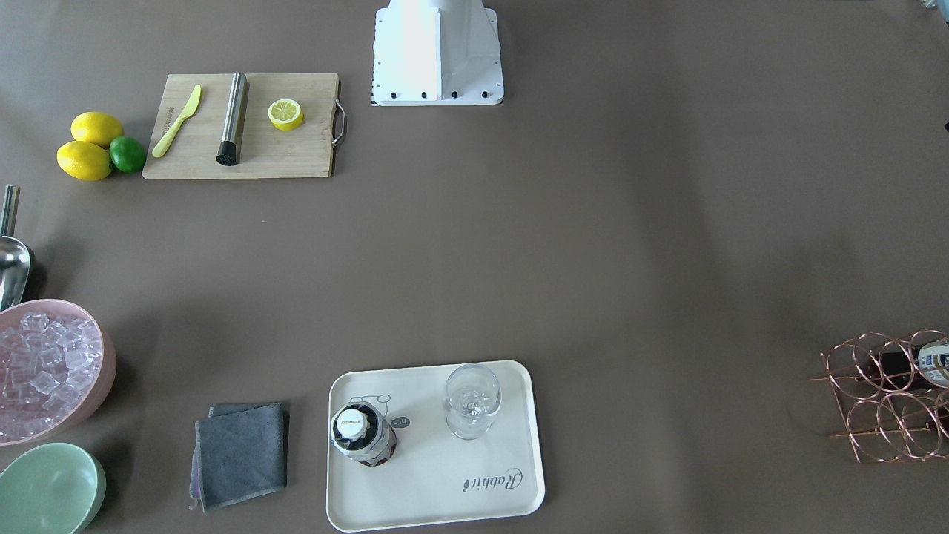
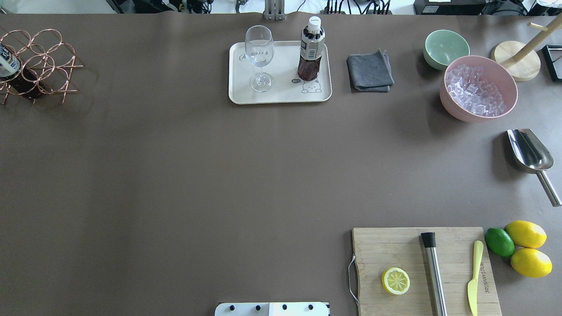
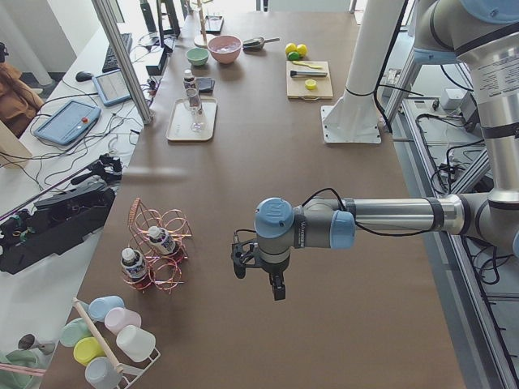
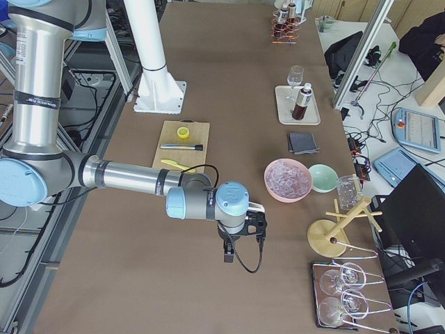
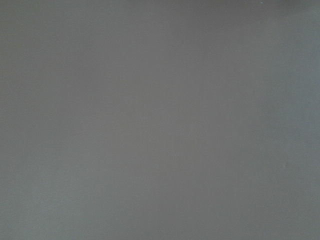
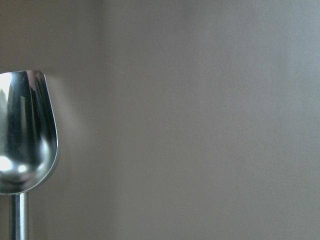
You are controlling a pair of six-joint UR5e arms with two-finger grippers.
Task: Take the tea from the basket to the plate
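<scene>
One tea bottle (image 2: 311,48) stands upright on the cream plate (image 2: 281,95), beside a wine glass (image 2: 260,57); it also shows in the front view (image 1: 363,434). The copper wire basket (image 2: 44,61) stands at the table's far left corner, and two more tea bottles (image 3: 132,263) stand in its cells. My left gripper (image 3: 276,285) hangs over bare table, right of the basket in the left side view. My right gripper (image 4: 229,252) hangs over the table's right end. Both show only in the side views, and they are open.
A grey cloth (image 2: 370,72), a green bowl (image 2: 445,47) and a pink bowl of ice (image 2: 478,87) stand right of the plate. A steel scoop (image 2: 531,153) lies at the right edge. A cutting board (image 2: 423,267) with lemon half, muddler and knife is near right.
</scene>
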